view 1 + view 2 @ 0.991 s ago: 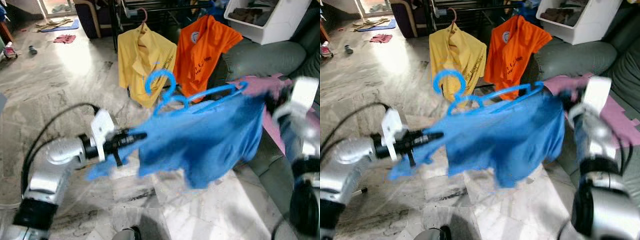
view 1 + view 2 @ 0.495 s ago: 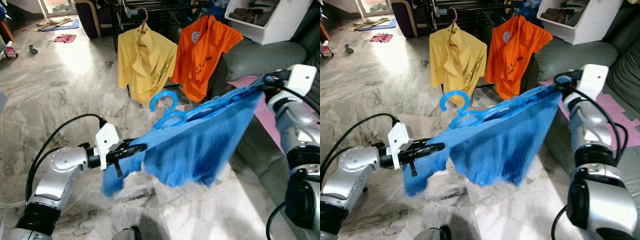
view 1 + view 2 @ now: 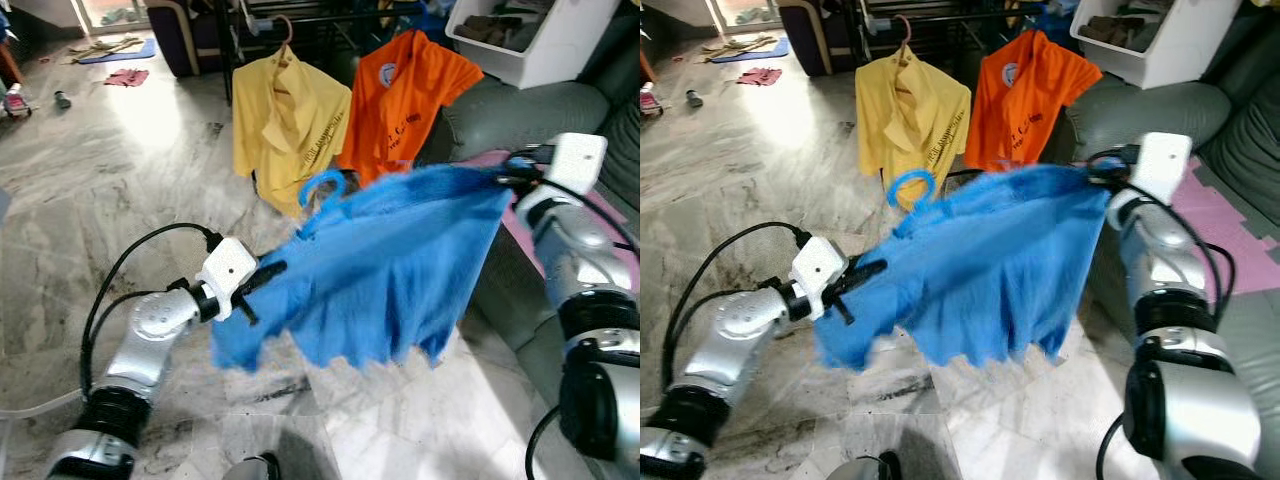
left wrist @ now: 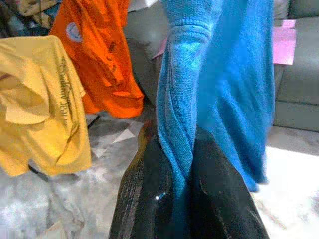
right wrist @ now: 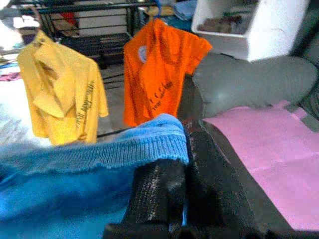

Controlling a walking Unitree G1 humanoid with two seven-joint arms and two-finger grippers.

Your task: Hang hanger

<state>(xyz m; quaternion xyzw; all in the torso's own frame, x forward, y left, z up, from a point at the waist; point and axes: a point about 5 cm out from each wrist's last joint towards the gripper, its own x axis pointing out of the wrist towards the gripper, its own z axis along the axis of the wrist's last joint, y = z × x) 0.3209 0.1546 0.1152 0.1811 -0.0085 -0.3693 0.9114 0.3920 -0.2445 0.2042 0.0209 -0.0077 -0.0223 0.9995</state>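
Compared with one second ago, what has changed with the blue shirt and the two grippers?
The left gripper has moved down, lowering its end of the blue shirt, which now spreads less level and covers the blue hanger up to its hook. Both grippers, left and right gripper, stay shut on the shirt. The yellow shirt and orange shirt hang as before.

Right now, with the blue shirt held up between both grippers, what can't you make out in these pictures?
- Hanger: just the hook shows in the eye views; the blue shirt covers the rest.
- Shirt print: too small to read.
- Bin contents: too dark to tell.
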